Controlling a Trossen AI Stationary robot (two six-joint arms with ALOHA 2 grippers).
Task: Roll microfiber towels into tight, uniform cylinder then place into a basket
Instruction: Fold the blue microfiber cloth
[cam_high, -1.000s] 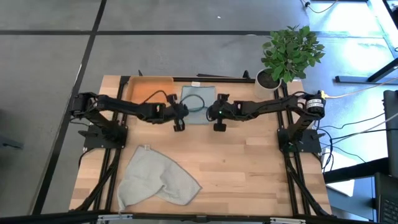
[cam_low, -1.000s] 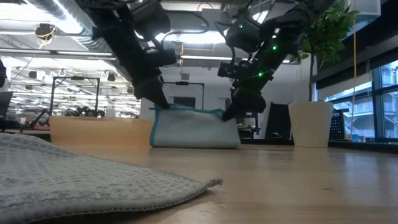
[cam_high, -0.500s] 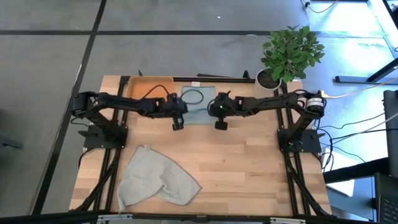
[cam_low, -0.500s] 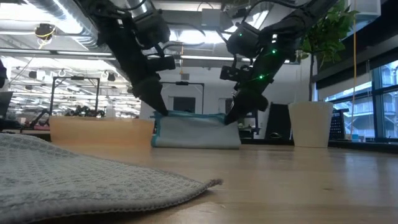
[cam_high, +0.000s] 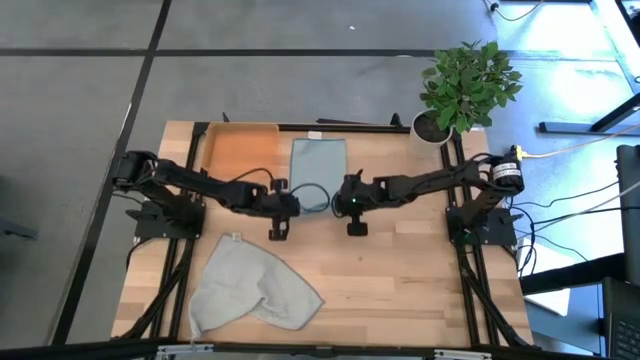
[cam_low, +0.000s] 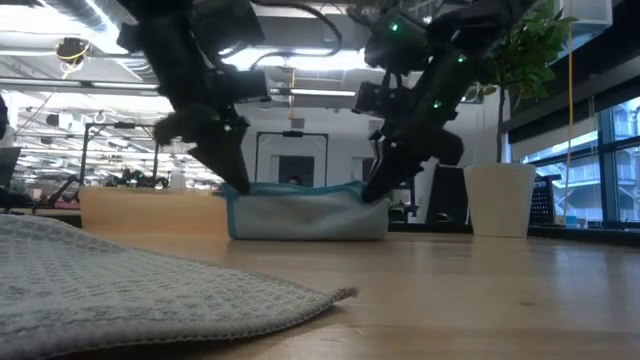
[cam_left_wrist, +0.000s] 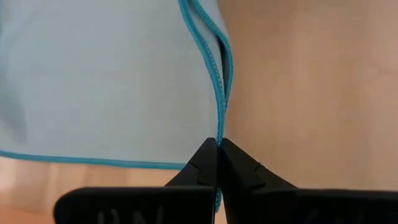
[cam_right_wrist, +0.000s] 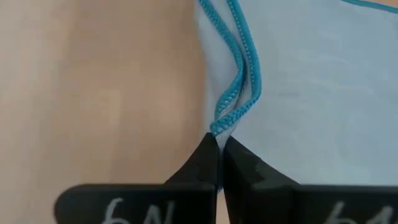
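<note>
Grey-green towel (cam_high: 252, 288) lies crumpled at the table's (cam_high: 400, 270) near edge, orange basket (cam_high: 238, 152) at the far left corner, potted plant (cam_high: 462, 88) far right. Blue towel (cam_high: 317, 170) lies beside the basket. Wrist views show what the overhead hides: left gripper (cam_left_wrist: 218, 144) and right gripper (cam_right_wrist: 218, 142), arms stretched inward, each clamp a near corner's doubled hem.

Wooden table (cam_high: 400, 270) — towels (cam_high: 255, 290); basket (cam_high: 238, 152).
</note>
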